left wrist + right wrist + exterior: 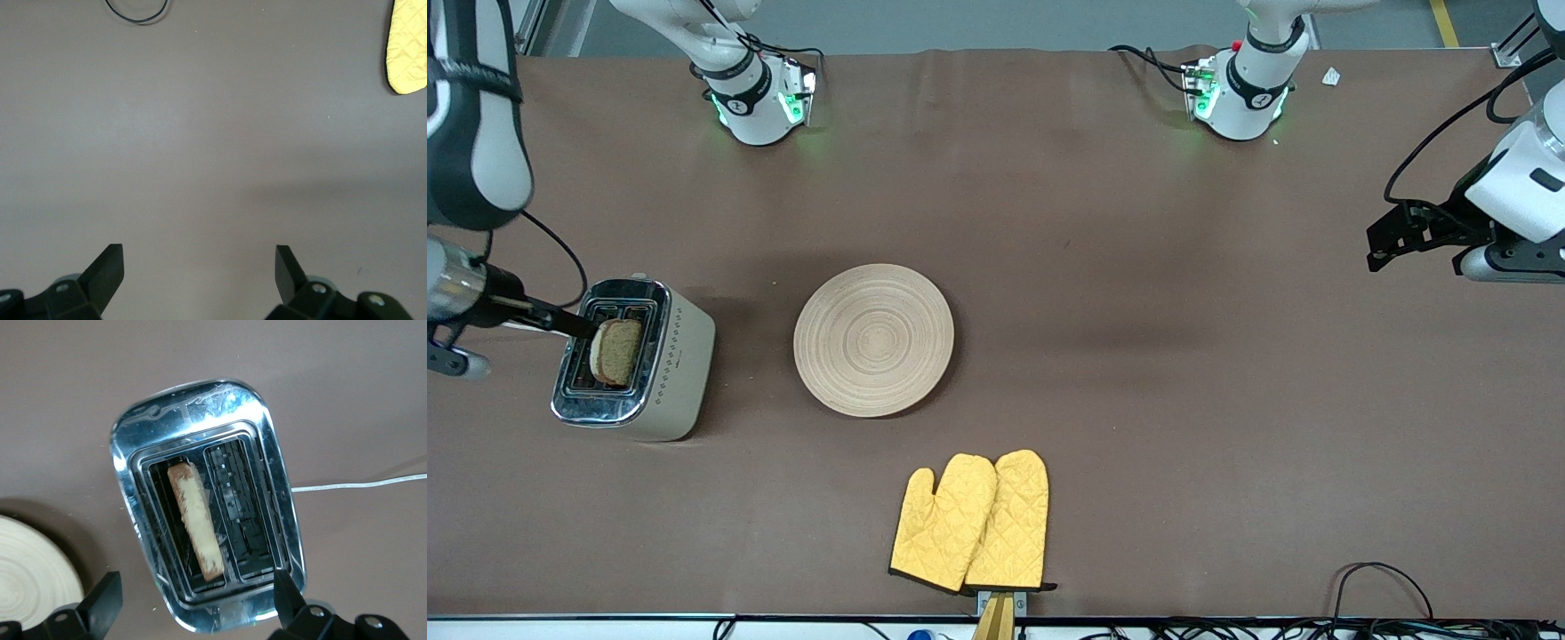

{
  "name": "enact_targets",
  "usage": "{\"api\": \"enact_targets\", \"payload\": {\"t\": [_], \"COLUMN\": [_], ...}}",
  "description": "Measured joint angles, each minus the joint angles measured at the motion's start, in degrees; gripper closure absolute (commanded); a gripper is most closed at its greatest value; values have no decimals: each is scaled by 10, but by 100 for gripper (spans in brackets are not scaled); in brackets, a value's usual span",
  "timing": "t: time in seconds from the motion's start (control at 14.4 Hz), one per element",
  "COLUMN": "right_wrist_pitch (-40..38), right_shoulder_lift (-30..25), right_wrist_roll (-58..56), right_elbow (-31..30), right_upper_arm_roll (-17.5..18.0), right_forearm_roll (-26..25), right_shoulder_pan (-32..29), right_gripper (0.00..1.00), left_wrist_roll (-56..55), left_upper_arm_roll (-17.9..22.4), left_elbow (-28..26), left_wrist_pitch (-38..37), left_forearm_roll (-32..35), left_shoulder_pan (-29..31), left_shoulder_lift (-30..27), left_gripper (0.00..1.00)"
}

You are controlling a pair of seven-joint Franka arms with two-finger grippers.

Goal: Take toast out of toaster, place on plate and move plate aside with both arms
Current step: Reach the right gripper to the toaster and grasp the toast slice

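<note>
The toast (615, 351) stands on edge in a slot of the shiny toaster (660, 378), toward the right arm's end of the table. The right wrist view shows the toast (195, 520) from above in the toaster (200, 413). My right gripper (569, 324) is over the toaster's end, open and empty, apart from the toast (197, 593). The round beige plate (873, 340) lies beside the toaster at mid-table; its rim shows in the right wrist view (30, 567). My left gripper (1392, 240) waits open over bare table at the left arm's end (199, 267).
Two yellow oven mitts (974, 524) lie near the table's front edge, nearer the camera than the plate; one shows in the left wrist view (408, 47). A white cord (360, 483) runs from the toaster. Brown cloth covers the table (1183, 356).
</note>
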Motion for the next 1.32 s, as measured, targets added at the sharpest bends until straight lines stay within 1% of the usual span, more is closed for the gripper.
{"api": "enact_targets", "payload": {"t": [0.14, 0.21, 0.28, 0.35, 0.42, 0.49, 0.83, 0.97, 1.04, 1.11, 1.32], "right_wrist_pitch": [18, 21, 22, 23, 23, 23, 23, 22, 12, -14, -116], "right_shoulder_lift": [27, 37, 43, 47, 49, 50, 52, 52, 52, 52, 47], "right_wrist_roll": [0, 0, 0, 0, 0, -1, -1, -2, -4, -6, -26], "right_elbow": [0, 1, 1, 1, 1, 1, 1, 13, 28, 53, 145], "right_upper_arm_roll": [1, 1, 1, 1, 1, 1, 2, 2, 2, 3, 9], "right_forearm_roll": [-4, -4, -4, -4, -4, -4, -4, -4, -4, -4, -3], "right_shoulder_pan": [1, 1, 1, 1, 1, 2, 4, 4, 4, 4, 7], "right_gripper": [0, 7, 68, 94, 98, 99, 100, 100, 100, 100, 99], "left_wrist_roll": [0, 0, 0, 0, 0, 0, 0, 0, 0, 0, 0], "left_upper_arm_roll": [0, 0, 0, 0, 0, 0, 0, 0, 0, 0, 0], "left_elbow": [0, 0, 0, 0, 0, 0, 0, 0, 0, 1, 1], "left_wrist_pitch": [0, 0, 0, 0, 0, 0, 0, 0, 0, 0, 0], "left_forearm_roll": [0, 0, 0, 0, 0, 0, 0, 0, 0, 0, 0], "left_shoulder_pan": [0, 0, 0, 0, 0, 0, 0, 0, 0, 0, 0], "left_shoulder_lift": [0, 0, 0, 0, 0, 0, 0, 0, 0, 0, 0], "left_gripper": [0, 0, 0, 0, 0, 0, 0, 0, 0, 0, 0]}}
